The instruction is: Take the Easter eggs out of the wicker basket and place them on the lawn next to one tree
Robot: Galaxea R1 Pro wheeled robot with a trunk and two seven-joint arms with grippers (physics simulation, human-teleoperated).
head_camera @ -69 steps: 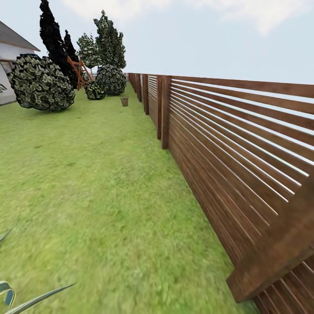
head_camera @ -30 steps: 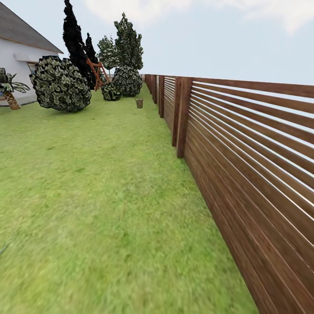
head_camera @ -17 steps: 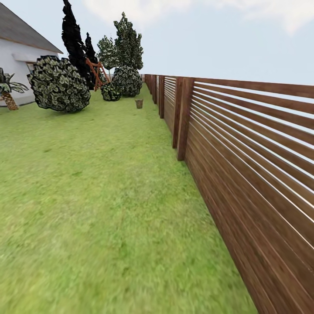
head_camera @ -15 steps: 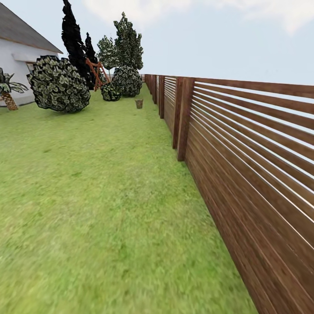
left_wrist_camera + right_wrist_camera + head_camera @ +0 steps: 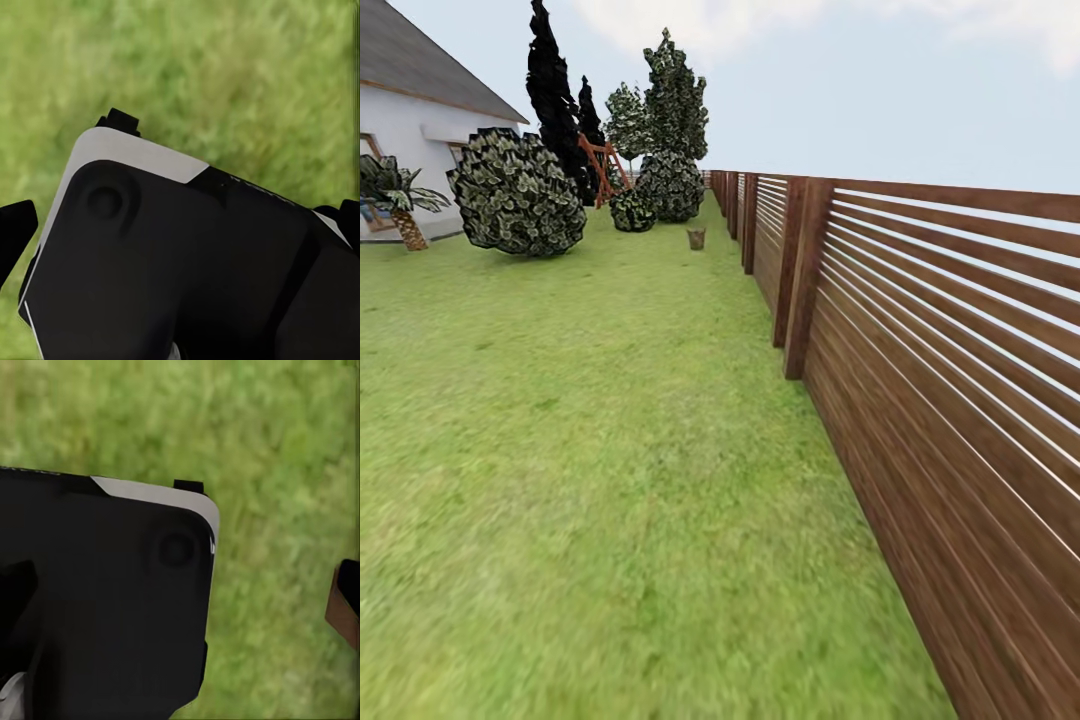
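The wicker basket (image 5: 696, 238) is a tiny brown shape far off on the lawn (image 5: 590, 420), close to the fence. The Easter eggs are hidden at this distance. Tall trees (image 5: 675, 95) rise at the far end of the garden, beyond the basket. In the left wrist view my left gripper (image 5: 180, 225) hangs over grass and my own dark body, with its black fingertips (image 5: 15, 229) wide apart and nothing between them. In the right wrist view my right gripper (image 5: 180, 592) also stands open over grass, one fingertip (image 5: 346, 600) at the frame's edge.
A brown slatted wooden fence (image 5: 920, 330) runs along the whole right side. A big round bush (image 5: 518, 195) and two smaller bushes (image 5: 670, 185) stand at the back left, with a palm (image 5: 400, 200) beside the white house (image 5: 410, 120). An orange frame (image 5: 605, 165) shows behind.
The camera has moved on along the fence and turned slightly. The house and palm have come further into view, and the basket looks a little nearer.
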